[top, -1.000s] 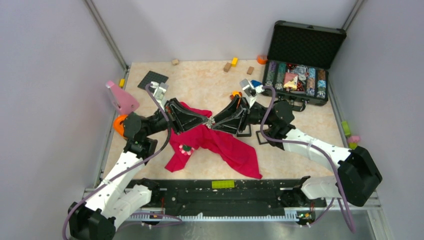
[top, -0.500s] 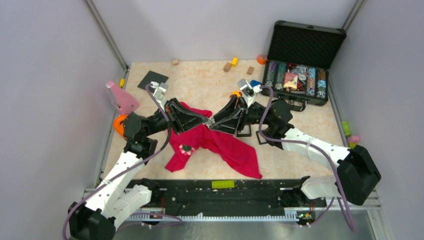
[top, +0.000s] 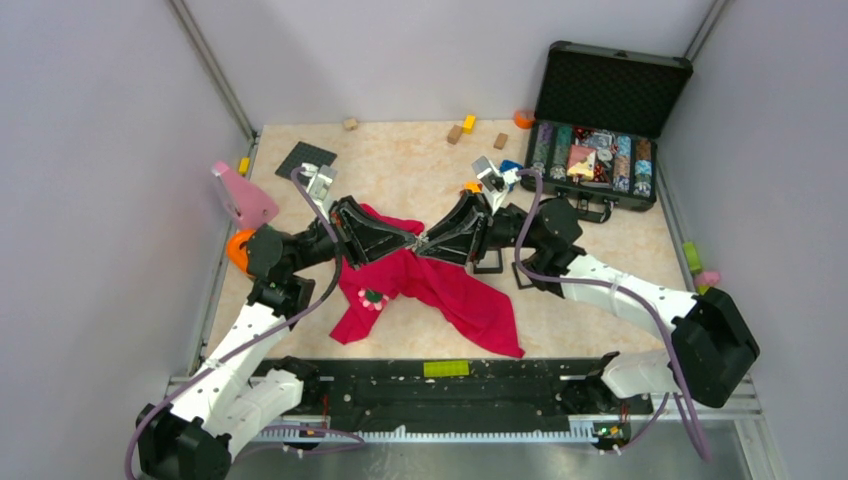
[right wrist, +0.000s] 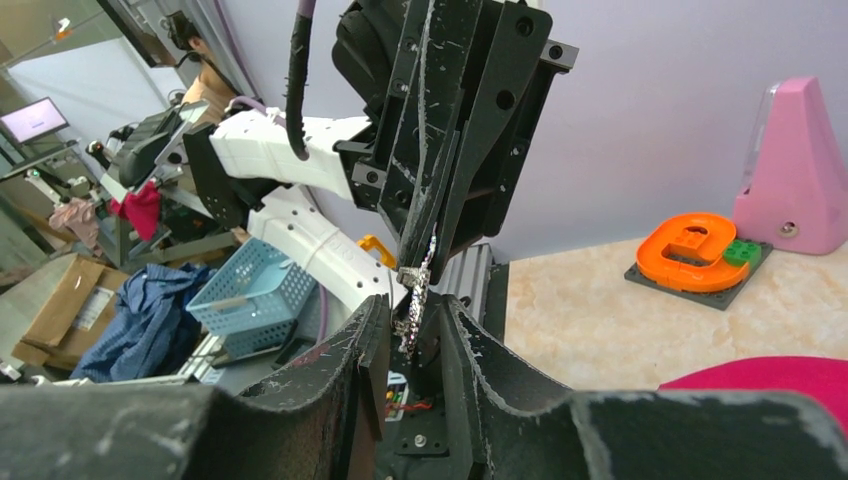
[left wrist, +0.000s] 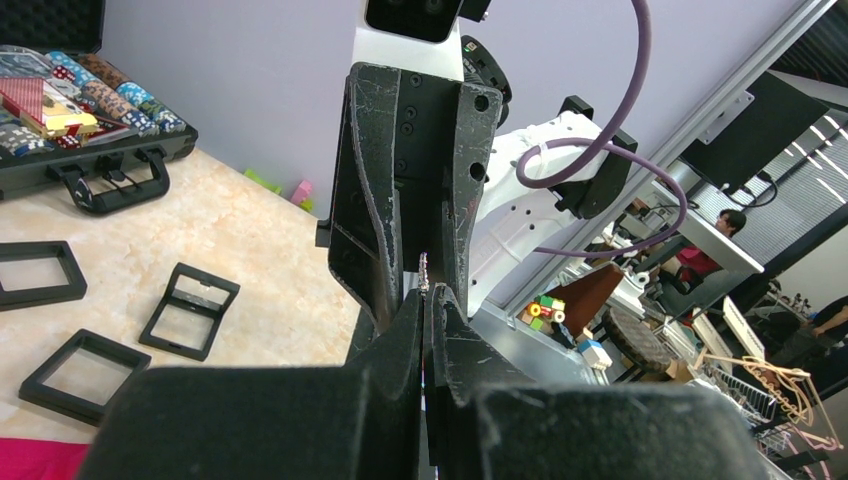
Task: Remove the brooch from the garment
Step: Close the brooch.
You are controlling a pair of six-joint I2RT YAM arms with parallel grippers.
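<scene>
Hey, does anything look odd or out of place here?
Yes: the left tool, pinching a small glittery piece, meets the right tool tip to tip above the red garment, while the flower brooch lies untouched on it.

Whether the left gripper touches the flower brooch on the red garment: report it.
Apart. The top view shows bare red garment between the left gripper, shut on a small glittery piece, and the flower brooch.
</scene>
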